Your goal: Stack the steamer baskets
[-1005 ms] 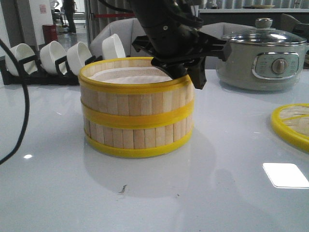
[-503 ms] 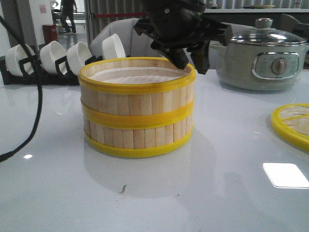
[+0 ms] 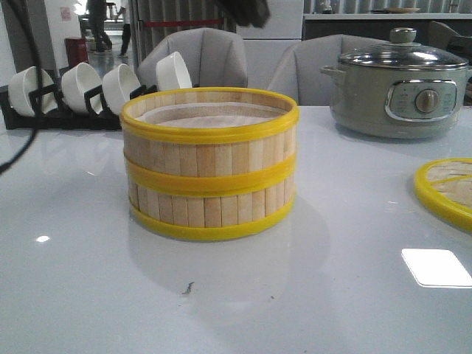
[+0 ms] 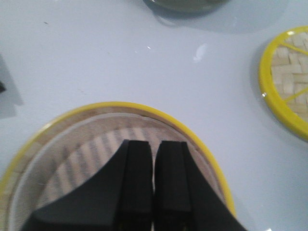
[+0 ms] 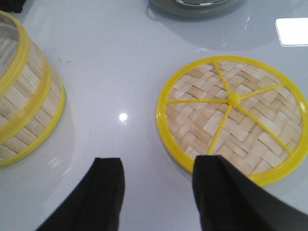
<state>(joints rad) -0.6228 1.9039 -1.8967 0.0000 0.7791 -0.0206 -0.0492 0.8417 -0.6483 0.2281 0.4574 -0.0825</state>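
Note:
Two steamer baskets (image 3: pixel 210 162) stand stacked at the table's middle, one on the other, yellow rims aligned, with a white liner inside the top one. My left gripper (image 4: pixel 154 143) is shut and empty, raised above the top basket's inside (image 4: pixel 86 159); only a dark tip of it (image 3: pixel 247 9) shows at the top edge of the front view. The woven yellow-rimmed lid (image 5: pixel 236 115) lies flat on the table at the right (image 3: pixel 446 192). My right gripper (image 5: pixel 159 166) is open and empty above the table, between the stack (image 5: pixel 24 96) and the lid, one finger over the lid's rim.
A grey-green electric pot with a glass lid (image 3: pixel 402 81) stands at the back right. A black rack of white bowls (image 3: pixel 74 88) stands at the back left. A black cable hangs at the far left. Grey chairs stand behind the table.
My left gripper has risen from the top basket's far rim and has almost left the front view. The stacked baskets have not moved.

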